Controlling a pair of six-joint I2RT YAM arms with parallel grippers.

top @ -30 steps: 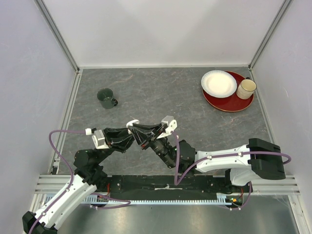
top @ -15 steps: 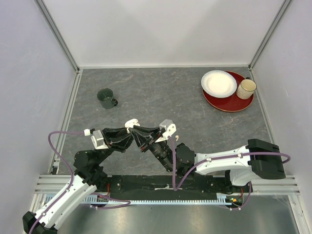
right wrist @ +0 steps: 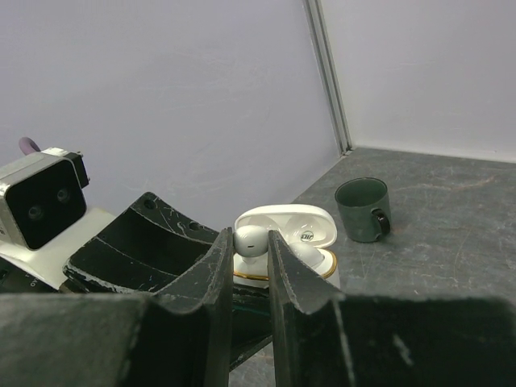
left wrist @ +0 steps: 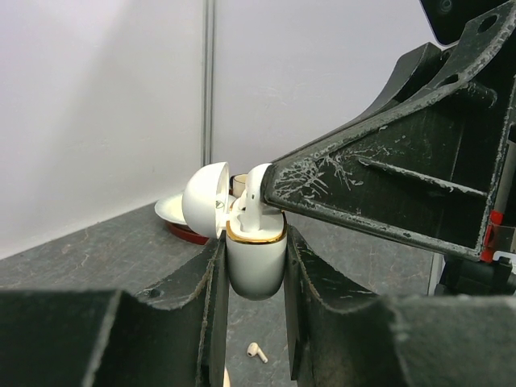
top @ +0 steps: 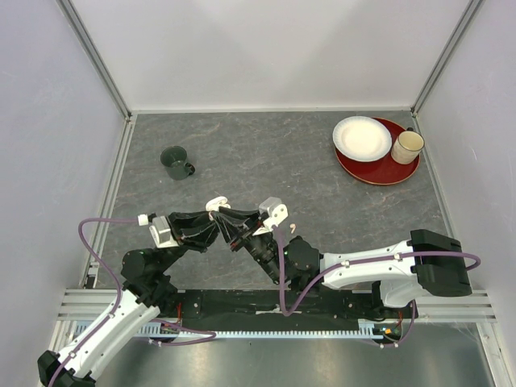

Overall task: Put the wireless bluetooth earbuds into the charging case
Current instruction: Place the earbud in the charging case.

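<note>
Soft, diffuse light fills every view evenly, leaving only faint shadows on the grey table (top: 322, 185), while both wrist views render their own near black fingers (left wrist: 121, 339) slightly blurred at the bottom edge.

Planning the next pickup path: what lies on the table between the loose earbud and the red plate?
Nothing; the top view shows only bare grey table between the loose earbud and the red plate.

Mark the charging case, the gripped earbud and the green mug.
charging case (left wrist: 256, 266), left wrist view, white lower body.
gripped earbud (right wrist: 251, 239), right wrist view, rounded head.
green mug (right wrist: 359, 214), right wrist view, side wall.
</note>
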